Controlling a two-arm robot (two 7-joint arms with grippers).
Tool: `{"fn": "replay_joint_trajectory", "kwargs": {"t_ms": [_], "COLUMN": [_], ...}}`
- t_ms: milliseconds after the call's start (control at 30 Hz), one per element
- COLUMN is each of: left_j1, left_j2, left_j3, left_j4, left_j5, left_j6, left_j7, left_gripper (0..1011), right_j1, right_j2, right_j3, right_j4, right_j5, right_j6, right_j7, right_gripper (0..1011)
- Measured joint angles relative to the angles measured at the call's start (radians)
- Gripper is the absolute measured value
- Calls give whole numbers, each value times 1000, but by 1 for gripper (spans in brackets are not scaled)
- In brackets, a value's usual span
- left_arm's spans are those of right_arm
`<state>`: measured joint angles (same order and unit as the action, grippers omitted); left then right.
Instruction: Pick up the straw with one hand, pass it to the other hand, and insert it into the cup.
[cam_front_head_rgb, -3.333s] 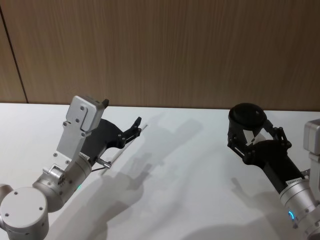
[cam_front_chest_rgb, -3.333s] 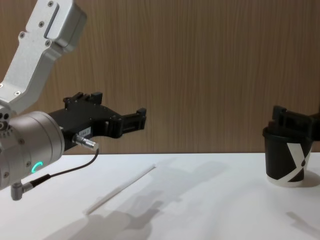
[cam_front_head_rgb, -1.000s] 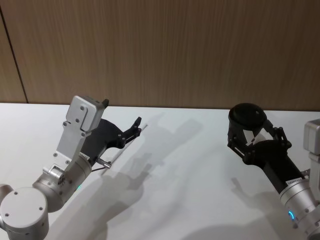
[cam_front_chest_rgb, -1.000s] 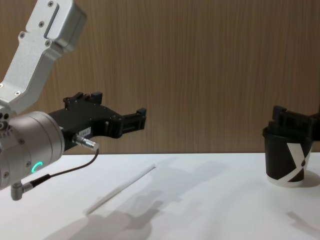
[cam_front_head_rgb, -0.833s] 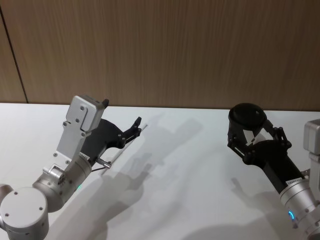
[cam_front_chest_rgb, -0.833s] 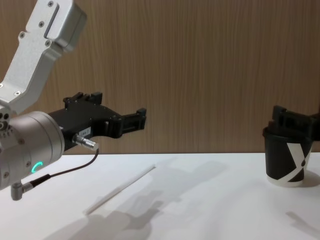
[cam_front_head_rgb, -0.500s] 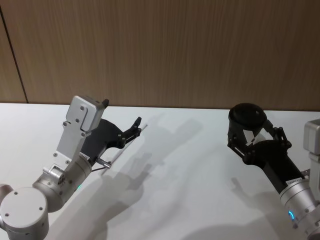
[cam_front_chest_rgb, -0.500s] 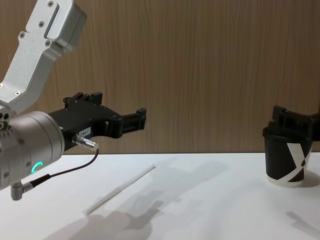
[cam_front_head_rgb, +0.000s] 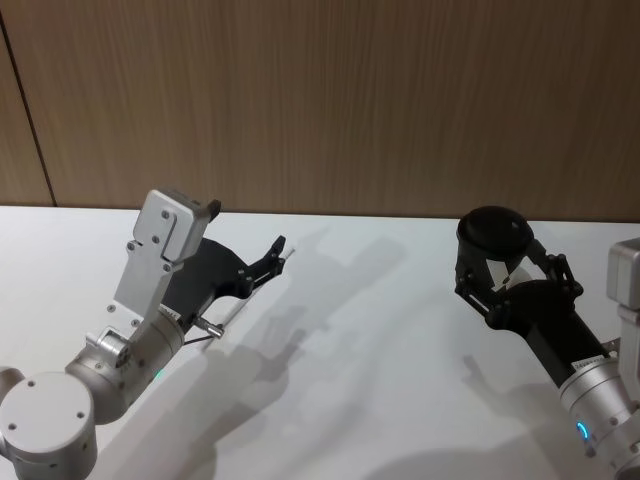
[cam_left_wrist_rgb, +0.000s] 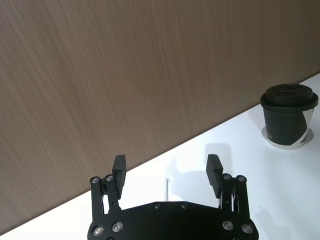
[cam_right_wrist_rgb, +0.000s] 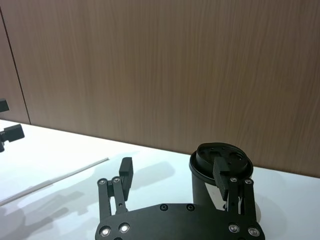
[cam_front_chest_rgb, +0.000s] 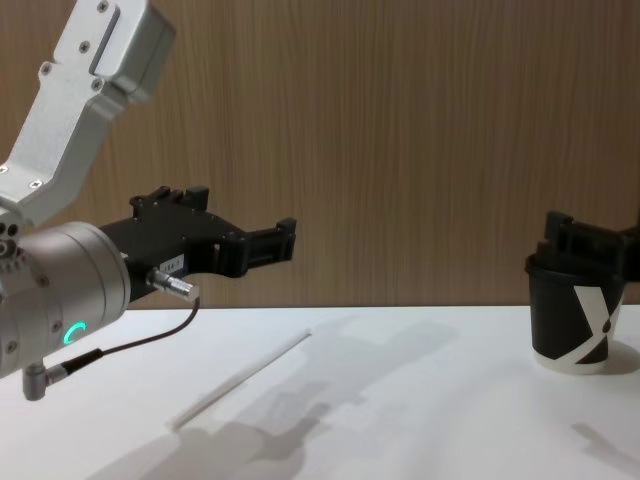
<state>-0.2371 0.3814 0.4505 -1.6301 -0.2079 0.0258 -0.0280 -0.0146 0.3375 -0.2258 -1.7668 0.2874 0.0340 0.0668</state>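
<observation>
- The bench (cam_front_chest_rgb: 420, 420) is carrying both task things, well apart: the straw on its left half, the cup towards its right edge.
- The left gripper (cam_left_wrist_rgb: 166, 169) is hovering above the left half of the bench. Its fingers are spread wide and gripping nothing. You are seeing it reach out towards the back edge, with the straw on the bench below it.
- The right gripper (cam_right_wrist_rgb: 173, 167) is sitting by the right edge, fingers spread and empty, just beside the cup on the front side. You cannot tell whether it is touching the cup.
- The cup (cam_front_head_rgb: 492, 232) is standing upright with its lid on.
- The straw (cam_front_chest_rgb: 245, 378) is lying flat, untouched. Its long axis is slanting from the front-left towards the back edge and the middle, and its far end is showing between the left fingertips in the wrist view. That axis is running roughly along the left gripper's reach, so its fingers are likely straddling the straw crosswise. You are probably looking at a repositioning of the gripper for the pick, the left arm being far nearer.
</observation>
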Motion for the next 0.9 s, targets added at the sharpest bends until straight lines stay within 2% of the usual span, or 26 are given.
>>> {"fn": "replay_joint_trajectory", "kwargs": {"t_ms": [433, 900], "left_j1": [23, 72], "left_j2": [-6, -39], "left_j3": [-28, -89], "left_j4": [-36, -74], "left_j5": [-47, -105], "left_j6": [64, 145], "left_j7": [-21, 20], "left_gripper": [1003, 1003], "right_j1": [0, 0], "right_j2": [0, 0], "right_j3": [0, 0], "right_j4": [0, 0], "right_j5": [0, 0], "right_j6": [0, 0], "right_j7": [0, 0], "right_gripper": [1001, 1001]}}
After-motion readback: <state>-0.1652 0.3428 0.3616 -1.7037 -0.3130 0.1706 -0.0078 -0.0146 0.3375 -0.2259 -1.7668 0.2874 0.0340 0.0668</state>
